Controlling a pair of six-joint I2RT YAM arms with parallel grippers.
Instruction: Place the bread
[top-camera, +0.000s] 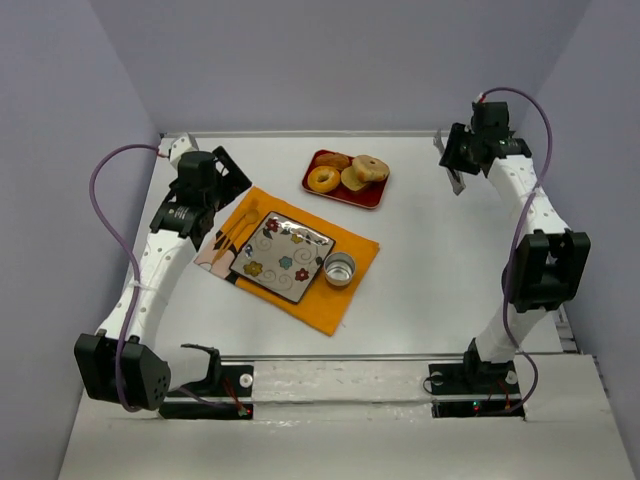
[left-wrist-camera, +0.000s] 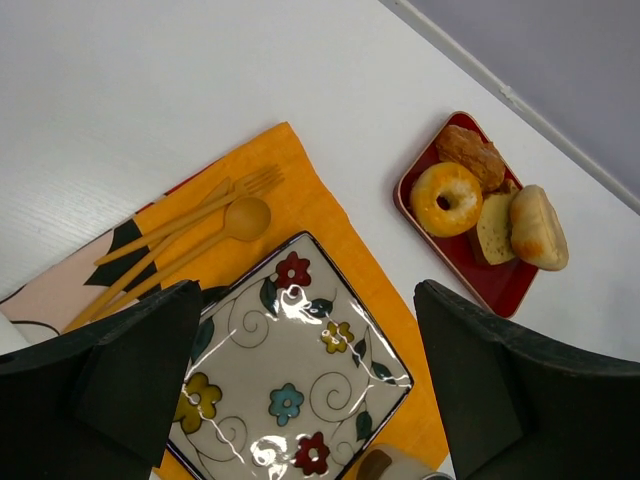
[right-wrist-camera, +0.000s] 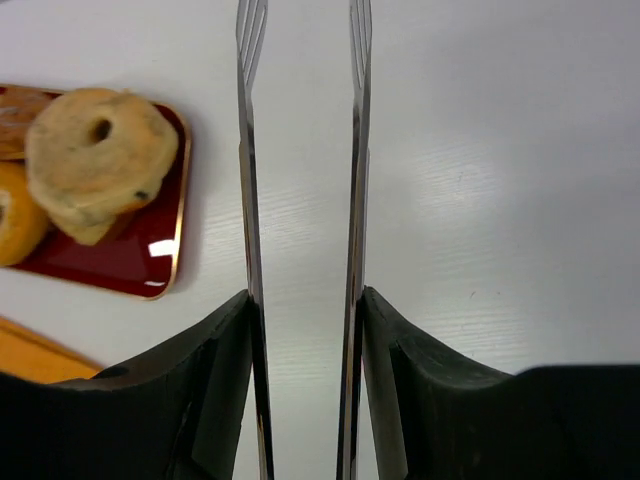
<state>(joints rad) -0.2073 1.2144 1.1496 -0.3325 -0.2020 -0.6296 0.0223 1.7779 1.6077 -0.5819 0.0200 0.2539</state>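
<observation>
The bread (top-camera: 370, 167) is a pale-tan bun with a small centre hole. It leans on the other food at the right end of a red tray (top-camera: 368, 197) and shows in the left wrist view (left-wrist-camera: 538, 227) and the right wrist view (right-wrist-camera: 95, 150). My right gripper (top-camera: 462, 150) is shut on metal tongs (right-wrist-camera: 248, 200), whose two blades stand apart above bare table, right of the tray (right-wrist-camera: 130, 260). My left gripper (top-camera: 215, 180) is open and empty, hovering behind and to the left of a flowered square plate (left-wrist-camera: 290, 380).
The tray (left-wrist-camera: 500, 285) also holds a glossy yellow donut (left-wrist-camera: 446, 198), a flat tan piece (left-wrist-camera: 493, 228) and a brown piece (left-wrist-camera: 470, 150). The plate (top-camera: 283, 256) lies on an orange mat (top-camera: 340, 300) with a metal cup (top-camera: 340, 269) and a wooden fork and spoon (left-wrist-camera: 200, 225).
</observation>
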